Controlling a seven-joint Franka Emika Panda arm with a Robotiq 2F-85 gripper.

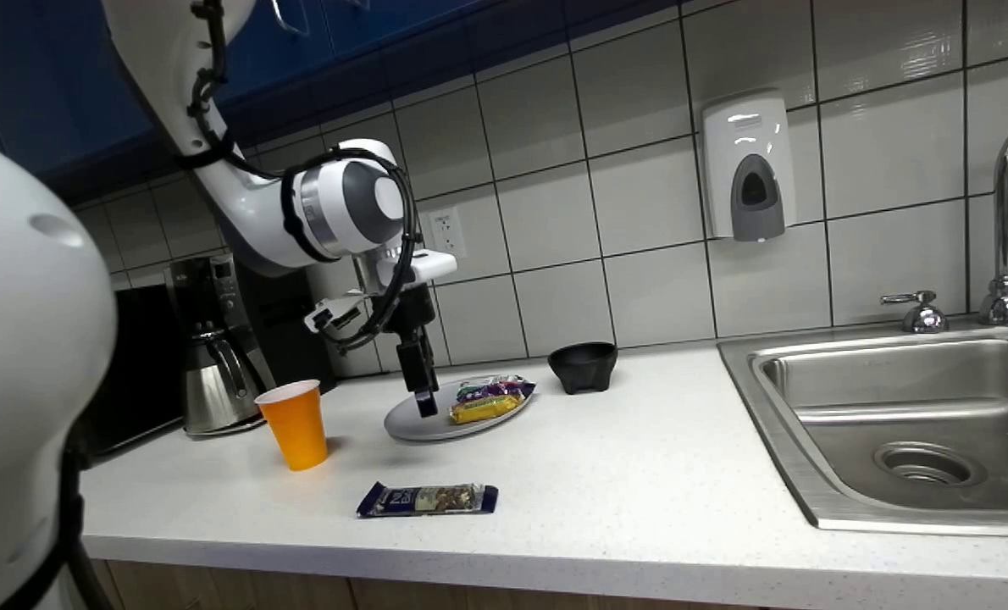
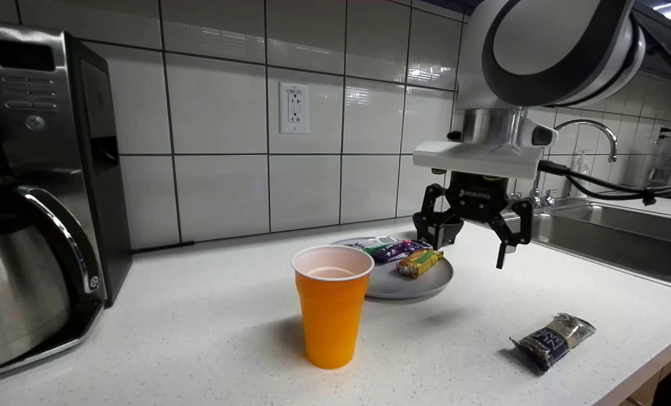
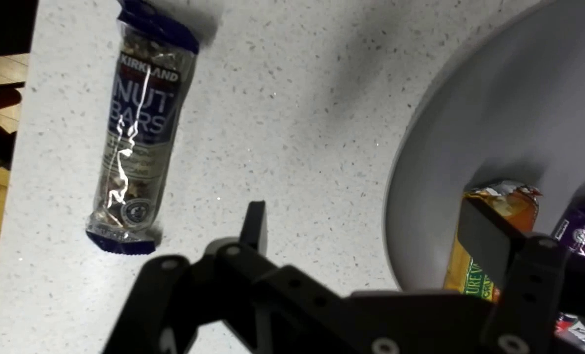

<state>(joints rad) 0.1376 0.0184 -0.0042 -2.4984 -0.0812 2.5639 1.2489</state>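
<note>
Gripper (image 2: 468, 255) is spread wide with nothing in it, hanging above the rim of the plate (image 2: 392, 286), probably that high so it doesn't bump anything. Yellow bar (image 2: 420, 263) and purple bar (image 2: 400, 251) sit near each other on the plate, I guess so they don't get scattered. Nut bar (image 3: 140, 132) lies flat on the counter (image 3: 292, 123), apart from the plate, label up; clear crinkly wrapper, navy ends, pretty shiny.

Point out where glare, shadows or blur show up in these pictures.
In the wrist view, bright glare streaks the nut bar, and the hand looks dark and slightly soft; in both exterior views, the tiles reflect light and the cup casts a soft shadow.
</note>
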